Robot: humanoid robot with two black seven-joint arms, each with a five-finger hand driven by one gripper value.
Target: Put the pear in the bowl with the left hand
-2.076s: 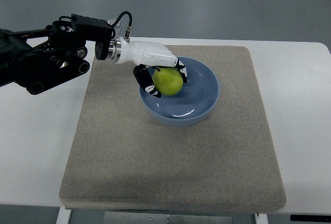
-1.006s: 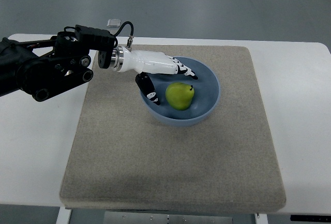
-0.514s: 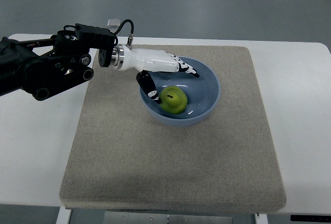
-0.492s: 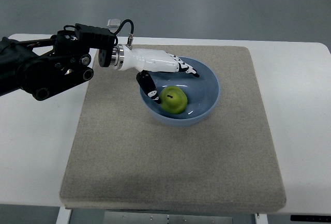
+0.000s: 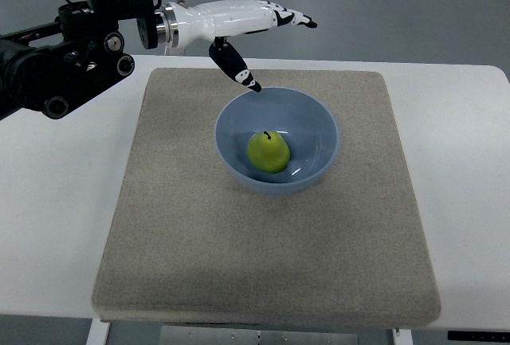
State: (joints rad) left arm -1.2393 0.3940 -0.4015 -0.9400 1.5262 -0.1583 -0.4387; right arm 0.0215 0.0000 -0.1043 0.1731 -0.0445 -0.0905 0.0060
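You have a white table under everything, and on it lies a large grey-beige mat that fills most of the picture below the hand. The left arm enters from the left edge, a black jointed body that ends in a silver wrist ring and a white shell. Your left hand sits at the top of the view, raised above the far edge of the mat. Its fingers are stretched out straight toward the right, side by side, and the thumb hangs down and apart from them, its dark tip pointing at the bowl's far rim. The hand is spread wide and holds nothing. You cannot see the right arm anywhere in this view.

Below the hand and a little to its right stands the blue bowl, upright on the mat, clear of the fingers. The thumb tip appears just above the bowl's far-left rim in the picture, though you cannot tell from this angle how high it stands over it. The pear rests inside the bowl, near its middle and slightly toward the left wall, upright with its short dark stem pointing up. It is green-yellow, well apart from the hand, and 1 bright reflection shows on the bowl floor beside it
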